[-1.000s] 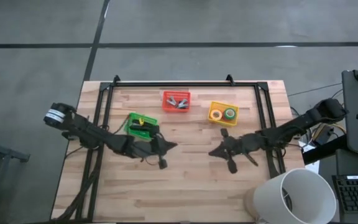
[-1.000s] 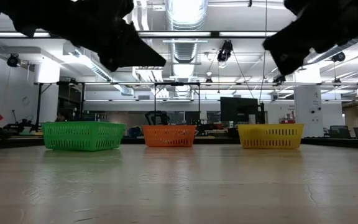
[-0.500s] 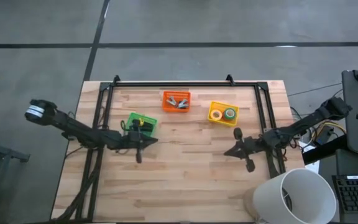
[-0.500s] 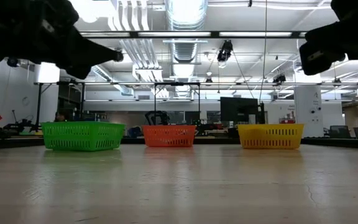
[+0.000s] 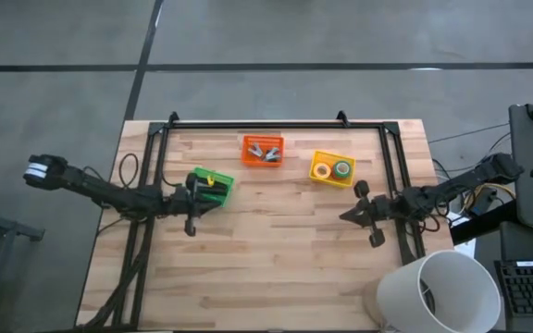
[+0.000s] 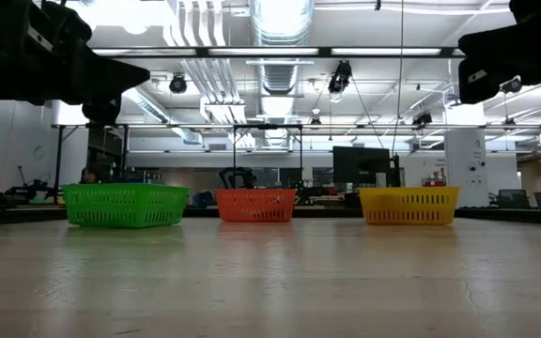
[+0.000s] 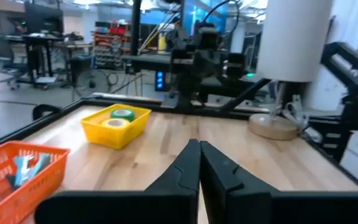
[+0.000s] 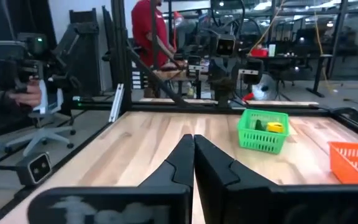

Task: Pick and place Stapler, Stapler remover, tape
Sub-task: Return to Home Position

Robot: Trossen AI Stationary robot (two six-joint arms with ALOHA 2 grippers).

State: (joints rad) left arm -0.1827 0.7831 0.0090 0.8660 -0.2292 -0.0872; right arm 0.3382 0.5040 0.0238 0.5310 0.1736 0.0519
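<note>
though empty, left claw (image 7: 199,145), right claw (image 8: 193,139)

**Left arm** (image 5: 109,192): I see it stretched low and nearly straight from its base at the far left, reaching rightward, with the wrist ending left of centre.

**Left jaws:** closed, with the two dark fingers (image 7: 182,177) pressed together along their length.

**Right arm** (image 5: 442,190): I see the mirror pose, stretched from its base at the far right and reaching leftward, with the wrist right of centre.

**Right jaws:** likewise closed, fingers (image 8: 179,165) touching.

**Low view:** both arms hang high, one at each upper corner.
</note>
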